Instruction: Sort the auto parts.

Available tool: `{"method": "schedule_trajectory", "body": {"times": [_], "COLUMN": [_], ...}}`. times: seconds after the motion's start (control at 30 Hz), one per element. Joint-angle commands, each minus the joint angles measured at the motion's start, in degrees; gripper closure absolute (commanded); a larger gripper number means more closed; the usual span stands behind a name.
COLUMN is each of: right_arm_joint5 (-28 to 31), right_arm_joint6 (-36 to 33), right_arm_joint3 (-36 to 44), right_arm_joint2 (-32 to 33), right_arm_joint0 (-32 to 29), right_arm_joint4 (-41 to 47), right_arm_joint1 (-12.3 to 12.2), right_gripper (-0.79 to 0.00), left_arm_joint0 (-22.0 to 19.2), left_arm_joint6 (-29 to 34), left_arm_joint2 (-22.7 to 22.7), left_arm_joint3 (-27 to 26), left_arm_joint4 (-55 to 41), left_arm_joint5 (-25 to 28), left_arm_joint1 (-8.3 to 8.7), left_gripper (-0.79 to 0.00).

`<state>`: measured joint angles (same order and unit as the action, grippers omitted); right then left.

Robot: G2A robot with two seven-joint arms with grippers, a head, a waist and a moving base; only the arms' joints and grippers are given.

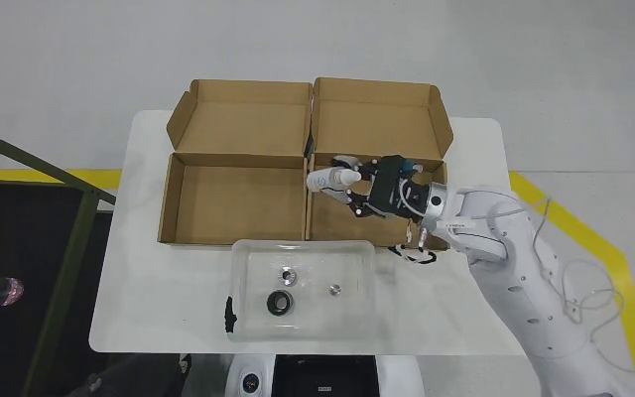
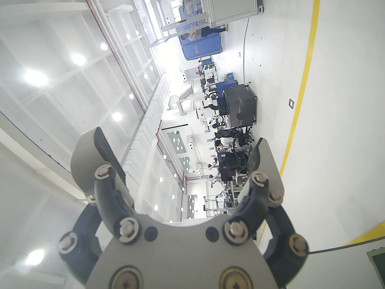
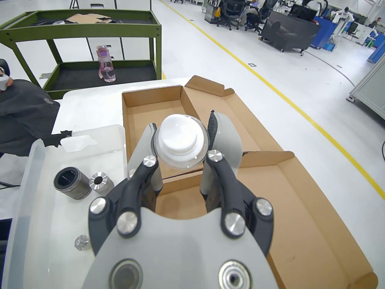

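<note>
Presently, on the surface [image 1: 129,298], the left box [image 1: 238,203] and right box [image 1: 332,226] line the far edge, a clear bin [image 1: 238,288] the robot-side edge. The right gripper [image 3: 180,127], over the right box, grasps a white part [image 3: 180,142]; left gripper [image 2: 179,136] released.

White arm [image 1: 518,266]; grey hand [image 3: 182,126], black links, silver screws.

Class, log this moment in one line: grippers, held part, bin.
left gripper: open, empty | right gripper: shut on white plastic cylindrical part, above brown cardboard box | clear plastic bin: three metal parts
</note>
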<state>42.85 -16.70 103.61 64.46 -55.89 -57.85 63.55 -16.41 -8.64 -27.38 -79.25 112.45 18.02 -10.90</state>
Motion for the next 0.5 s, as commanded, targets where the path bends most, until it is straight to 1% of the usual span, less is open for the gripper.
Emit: {"method": "schedule_trajectory", "body": {"times": [0.0,0.47], "right_arm_joint5": [-0.18,-1.35], "right_arm_joint6": [-1.37,-5.5], "right_arm_joint3": [-1.51,-16.28], "right_arm_joint2": [-0.4,-5.31], "right_arm_joint0": [0.72,7.2], "right_arm_joint4": [0.07,2.71], "right_arm_joint1": [0.05,1.37], "right_gripper": [0.0,0.0], "left_arm_joint0": [0.0,0.0], "left_arm_joint6": [0.0,0.0], "left_arm_joint2": [0.0,0.0], "left_arm_joint3": [0.0,0.0], "left_arm_joint4": [0.0,0.0], "left_arm_joint5": [0.0,0.0], "left_arm_joint1": [0.0,0.0], "left_gripper": [-0.785,-0.785]}}
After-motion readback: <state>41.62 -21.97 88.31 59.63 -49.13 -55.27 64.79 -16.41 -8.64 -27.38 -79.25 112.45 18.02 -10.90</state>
